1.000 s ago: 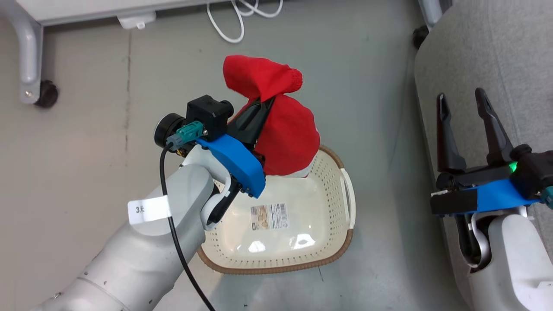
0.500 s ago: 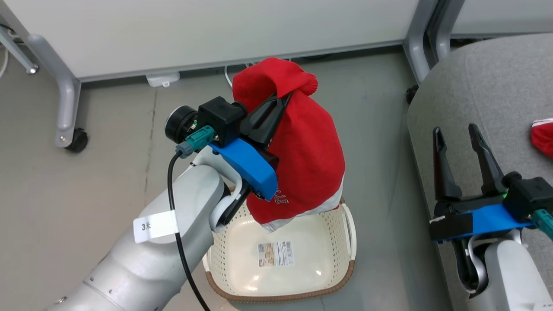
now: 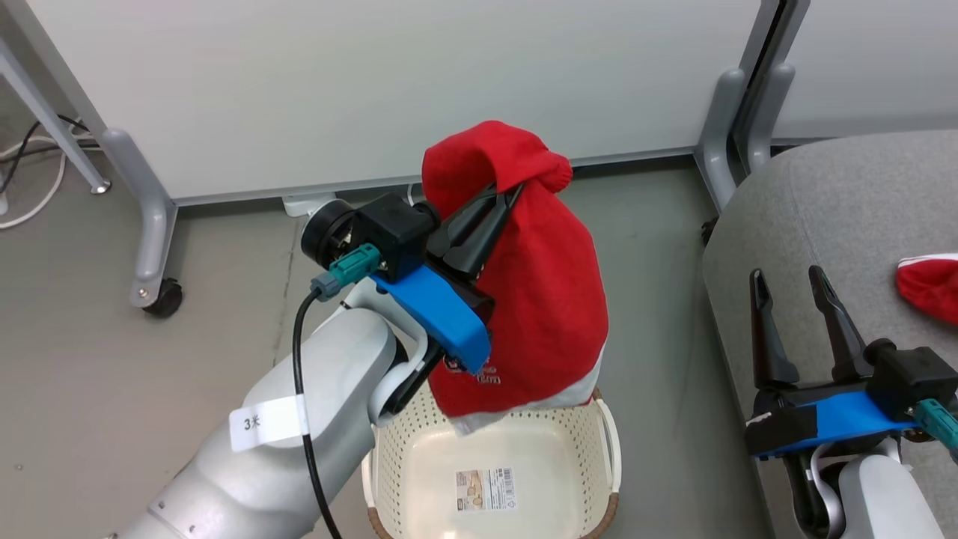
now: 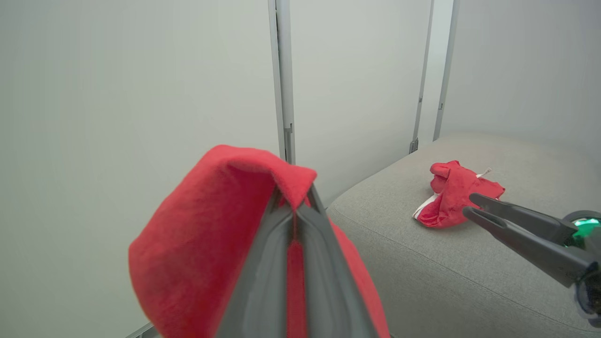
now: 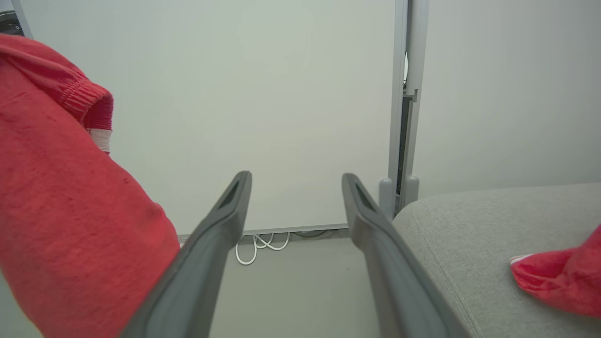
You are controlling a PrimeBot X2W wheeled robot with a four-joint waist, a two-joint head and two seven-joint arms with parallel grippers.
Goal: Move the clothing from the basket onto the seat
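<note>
My left gripper [image 3: 509,192] is shut on a red jersey [image 3: 542,299] with a white hem and dark lettering, which hangs clear above the cream basket [image 3: 602,442]. The basket's base shows a barcode sticker and no fabric. In the left wrist view the red jersey [image 4: 197,244] drapes over my shut left gripper [image 4: 296,199]. A second red and white garment [image 3: 928,284] lies on the grey seat [image 3: 838,202] at the right. My right gripper [image 3: 786,281] stands open over the seat's near edge, nothing between its fingers; the right wrist view shows my right gripper [image 5: 296,180] and the garment [image 5: 558,279].
White partition panels on grey wheeled legs [image 3: 153,224] stand behind the basket. A second grey post [image 3: 722,135] rises between basket and seat. White cables [image 5: 260,244] lie on the grey floor by the panel.
The left gripper has lifted the jersey up out of the basket until it hangs clear. The head camera has tilted up, bringing the panels and the far edge of the seat into view.
</note>
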